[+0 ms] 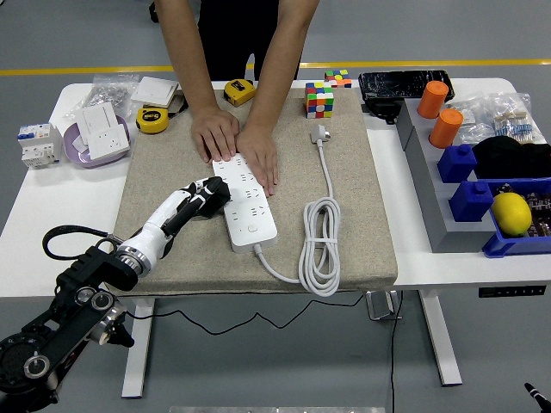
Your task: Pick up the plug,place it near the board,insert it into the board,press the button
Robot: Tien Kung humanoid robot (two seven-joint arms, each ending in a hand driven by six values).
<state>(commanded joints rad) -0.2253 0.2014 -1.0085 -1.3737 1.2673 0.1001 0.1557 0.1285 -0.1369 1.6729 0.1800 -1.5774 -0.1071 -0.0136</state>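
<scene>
the white board (245, 203), a long power strip, lies at the middle of the frame on a beige mat (344, 241) covering the white table (34, 215). the robot's left hand (196, 200) reaches in from the lower left, its fingers open over a black object at the strip's left edge, gripping nothing. a person at the top of the frame presses both hands (237, 146) flat on the strip's far end. the plug (319, 134) lies unplugged on the mat at upper centre, just below a colourful cube (318, 99), its cord (318, 245) coiled to the right of the strip.
</scene>
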